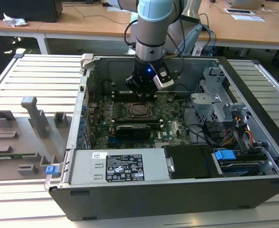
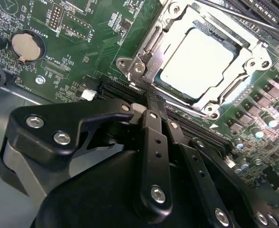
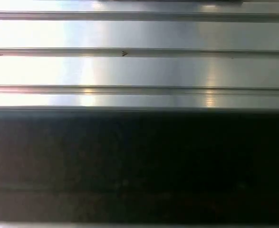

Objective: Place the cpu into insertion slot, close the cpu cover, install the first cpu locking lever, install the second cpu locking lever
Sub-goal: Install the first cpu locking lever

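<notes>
Black gripper (image 2: 146,111) hangs just above the motherboard (image 2: 82,42) beside the slot (image 2: 177,97), fingers seemingly together on nothing, while the cpu (image 2: 196,61) sits seated under the lowered cover (image 2: 153,45).

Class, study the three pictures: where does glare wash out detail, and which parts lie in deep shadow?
In the second wrist view, glare whitens the cpu and the cpu cover, while the gripper is dark in the foreground. In the first wrist view, bright reflective bands sit beside a near-black half. In the exterior view, lighting is uneven.

slatted metal table (image 1: 34,76), open computer case (image 1: 177,190), grey fixture tray (image 1: 15,142)
</notes>
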{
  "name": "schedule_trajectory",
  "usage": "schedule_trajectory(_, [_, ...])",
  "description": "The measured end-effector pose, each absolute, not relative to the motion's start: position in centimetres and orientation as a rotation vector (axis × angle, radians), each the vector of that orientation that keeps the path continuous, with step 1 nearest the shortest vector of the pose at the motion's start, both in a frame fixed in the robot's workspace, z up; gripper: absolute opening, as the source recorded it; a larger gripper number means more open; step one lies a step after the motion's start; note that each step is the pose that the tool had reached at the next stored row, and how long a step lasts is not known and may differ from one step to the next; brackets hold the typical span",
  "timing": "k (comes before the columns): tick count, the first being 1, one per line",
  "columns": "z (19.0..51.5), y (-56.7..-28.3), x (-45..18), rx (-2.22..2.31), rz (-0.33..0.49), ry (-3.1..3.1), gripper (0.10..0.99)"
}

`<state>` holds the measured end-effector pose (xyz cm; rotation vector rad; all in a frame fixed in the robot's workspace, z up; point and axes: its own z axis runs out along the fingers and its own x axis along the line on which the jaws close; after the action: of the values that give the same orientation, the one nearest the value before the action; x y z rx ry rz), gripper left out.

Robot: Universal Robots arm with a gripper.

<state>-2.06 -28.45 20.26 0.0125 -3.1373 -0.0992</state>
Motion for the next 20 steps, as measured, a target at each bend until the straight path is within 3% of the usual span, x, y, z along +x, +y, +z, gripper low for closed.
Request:
schedule_trajectory(14, [21.4,-28.6,-1.6,0.013,-0.096,-3.138,0.106])
schedule_trajectory(18, [21.4,-29.4,-1.6,0.013,-0.009,-3.139,0.106])
schedule_trajectory(20, [21.4,-30.0,-1.6,0.012,-0.005,-3.139,0.106])
